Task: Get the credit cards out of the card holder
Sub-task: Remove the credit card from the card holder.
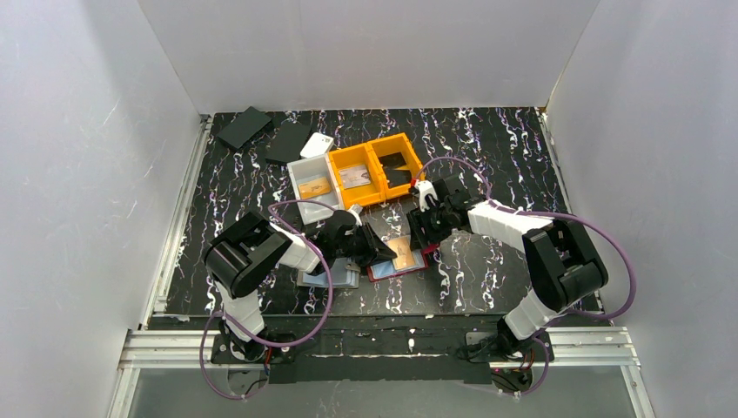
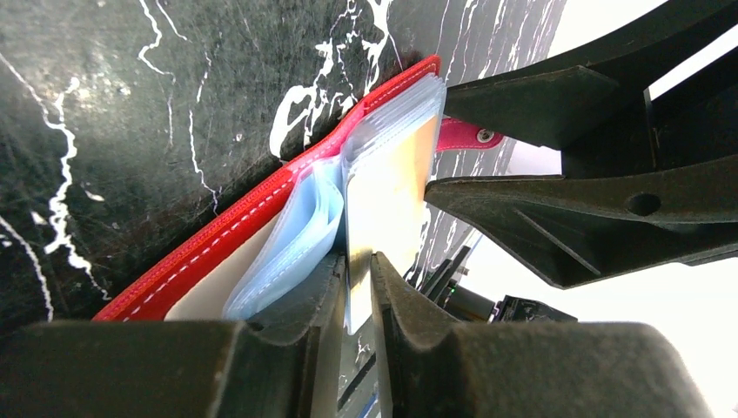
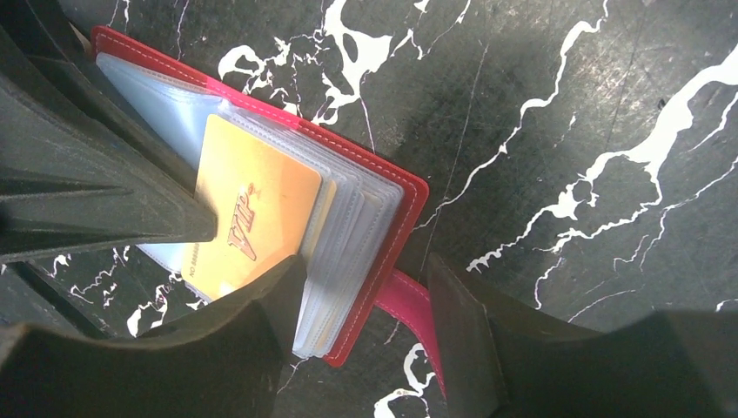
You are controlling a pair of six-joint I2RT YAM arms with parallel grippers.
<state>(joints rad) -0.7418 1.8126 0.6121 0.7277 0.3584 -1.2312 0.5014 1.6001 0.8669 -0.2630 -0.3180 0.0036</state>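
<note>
Between the two arms near the front of the table, the red card holder lies open, its gold card pinched edge-on by the left gripper and running crosswise between it and the right gripper, whose spread jaws straddle the side with its strap.

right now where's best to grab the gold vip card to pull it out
Pinch the gold VIP card on its bare edge sticking out of the clear sleeves, coming from the side away from the pink strap; its other edge is tucked among them. The left gripper looks clamped there.
</note>
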